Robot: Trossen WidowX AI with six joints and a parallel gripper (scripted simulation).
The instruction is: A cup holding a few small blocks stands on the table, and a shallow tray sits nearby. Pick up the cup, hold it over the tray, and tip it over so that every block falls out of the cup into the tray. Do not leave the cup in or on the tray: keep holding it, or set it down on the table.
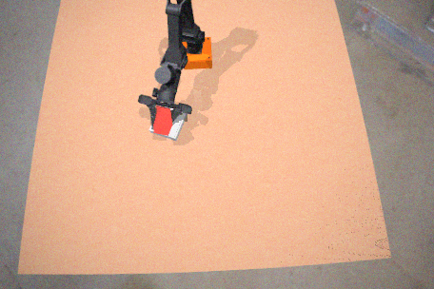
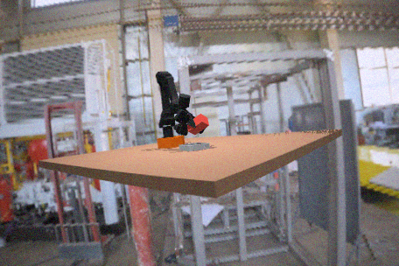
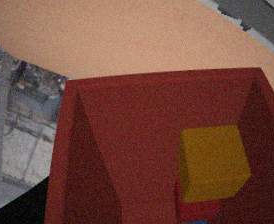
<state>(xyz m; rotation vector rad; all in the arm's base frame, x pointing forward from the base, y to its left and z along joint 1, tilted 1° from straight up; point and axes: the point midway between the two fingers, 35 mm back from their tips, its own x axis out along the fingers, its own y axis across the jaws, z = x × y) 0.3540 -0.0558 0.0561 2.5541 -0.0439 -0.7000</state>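
Observation:
A red square cup (image 1: 163, 123) (image 2: 199, 122) (image 3: 133, 120) is held off the table, strongly tilted, above the grey-white tray (image 1: 175, 131) (image 2: 194, 147) (image 3: 260, 22). My gripper (image 1: 165, 117) is shut on the cup, with a finger on either side of it. The wrist view looks into the cup's mouth: a yellow block (image 3: 214, 162) lies inside at the right, with a red block (image 3: 200, 209) and a sliver of a blue block (image 3: 195, 222) below it at the frame's bottom edge. The cup covers much of the tray in the top view, so its contents are hidden.
The tray sits on the tan table (image 1: 247, 168) (image 2: 144, 165). The arm's orange base (image 1: 200, 61) (image 2: 171, 142) stands close behind the tray. The table's edge and the floor beyond show at the left of the wrist view.

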